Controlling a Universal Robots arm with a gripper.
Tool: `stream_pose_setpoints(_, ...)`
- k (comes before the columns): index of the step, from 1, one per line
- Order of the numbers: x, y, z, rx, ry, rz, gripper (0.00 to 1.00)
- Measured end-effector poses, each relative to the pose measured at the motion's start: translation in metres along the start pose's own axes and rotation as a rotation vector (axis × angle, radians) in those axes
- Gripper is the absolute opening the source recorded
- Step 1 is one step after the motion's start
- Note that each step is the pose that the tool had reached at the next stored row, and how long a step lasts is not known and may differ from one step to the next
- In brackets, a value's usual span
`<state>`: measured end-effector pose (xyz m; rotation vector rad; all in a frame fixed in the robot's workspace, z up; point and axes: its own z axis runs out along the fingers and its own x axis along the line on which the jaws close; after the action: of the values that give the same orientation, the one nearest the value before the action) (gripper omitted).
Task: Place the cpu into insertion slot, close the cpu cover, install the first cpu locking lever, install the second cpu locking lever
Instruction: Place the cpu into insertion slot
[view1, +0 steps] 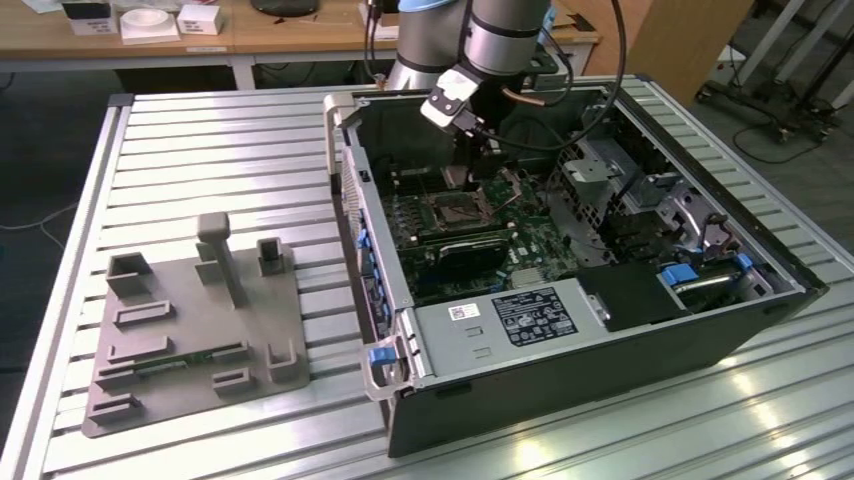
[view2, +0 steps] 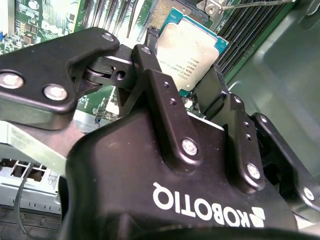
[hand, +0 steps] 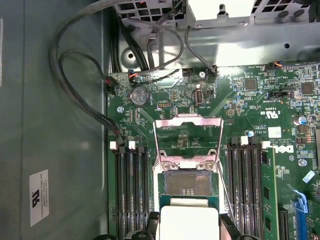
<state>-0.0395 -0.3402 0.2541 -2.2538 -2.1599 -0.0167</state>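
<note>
In the second wrist view the black two-fingered gripper (view2: 186, 59) is clenched on the small flat square cpu with a silvery metal top (view2: 192, 45), one finger (view2: 150, 60) against each of two opposite edges. In the first wrist view the cpu (hand: 189, 224) hangs between the fingers just beside the near edge of the square, silver-rimmed insertion slot (hand: 189, 183), whose dark centre lies open to view; whether the chip touches the rim I cannot tell. Beyond the slot, the thin silver metal cpu cover (hand: 189, 122) with its big square window stands swung up on its hinge. Long narrow black memory slots (hand: 130, 192) flank the socket on the green circuit board (hand: 260, 95), and black cables (hand: 75, 85) loop past its far edge. In the exterior view the gripper (view1: 461, 168) reaches down into the open black computer case (view1: 587, 370), which lies on a slatted aluminium worktop (view1: 214, 140) just beside a grey moulded fixture tray (view1: 180, 345).
</note>
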Motion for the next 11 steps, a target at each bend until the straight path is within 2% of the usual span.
stream_pose_setpoints(6,0.0006,0.0,0.0018,0.0,0.0,0.0,0.54)
stream_pose_setpoints(11,0.0036,-0.0001,0.0081,-0.0001,0.0002,0.0,0.54)
